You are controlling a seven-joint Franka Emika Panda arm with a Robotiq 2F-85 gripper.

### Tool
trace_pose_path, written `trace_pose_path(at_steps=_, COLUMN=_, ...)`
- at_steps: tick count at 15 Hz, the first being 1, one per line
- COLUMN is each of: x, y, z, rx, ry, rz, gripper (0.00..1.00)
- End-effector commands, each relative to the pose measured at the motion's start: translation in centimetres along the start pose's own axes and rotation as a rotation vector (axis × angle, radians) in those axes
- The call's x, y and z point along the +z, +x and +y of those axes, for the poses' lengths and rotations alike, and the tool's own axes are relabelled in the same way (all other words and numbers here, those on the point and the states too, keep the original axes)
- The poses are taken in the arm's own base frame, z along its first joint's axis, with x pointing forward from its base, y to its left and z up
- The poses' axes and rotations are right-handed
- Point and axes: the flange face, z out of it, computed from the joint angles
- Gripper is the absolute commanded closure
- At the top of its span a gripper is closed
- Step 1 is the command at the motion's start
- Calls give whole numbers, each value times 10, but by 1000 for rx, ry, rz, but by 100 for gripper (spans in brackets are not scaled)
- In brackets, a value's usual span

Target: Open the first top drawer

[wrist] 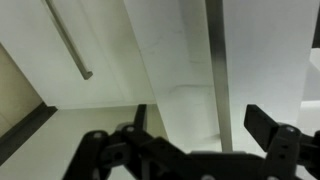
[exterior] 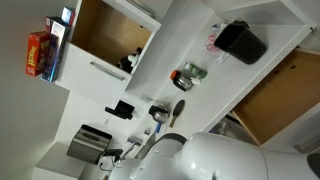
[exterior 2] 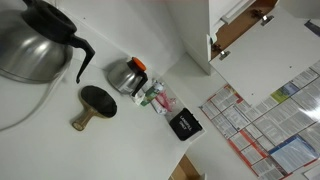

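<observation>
- Wrist view: the black end effector (wrist: 200, 125) is spread wide and grips nothing, with its fingers on either side of a long slim silver bar handle (wrist: 215, 70).
- That handle sits on the wide white flat-front first top drawer (wrist: 170, 50), just beyond the fingertips.
- Farther left, a second silver bar (wrist: 68, 40) crosses a neighbouring white front.

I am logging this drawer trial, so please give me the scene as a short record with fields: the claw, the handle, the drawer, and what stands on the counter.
claw: open, fingers spread, holding nothing
handle: long silver bar, lying between the two fingers in the wrist view, not clamped
drawer: first top drawer, white flat front; whether it is open cannot be told from the wrist view
neighbour: second bar handle on a separate white front
counter: steel coffee pot and black box, in an exterior view
</observation>
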Motion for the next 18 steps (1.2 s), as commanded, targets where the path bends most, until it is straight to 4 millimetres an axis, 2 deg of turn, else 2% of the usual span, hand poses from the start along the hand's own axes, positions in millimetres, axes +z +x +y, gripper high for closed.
trace_pose_path(at_steps=1, x=-26, y=-38, z=-38, rx=4, ry=-109, rz=50, gripper=0)
trace_pose_path(at_steps=8, x=-42, y=-96, z=-97, rx=-85, ry=-354, rz=51, gripper=0)
trace_pose_path(at_steps=18, x=-65, y=-148, z=-194, rx=-365, ry=-773, rz=181, gripper=0)
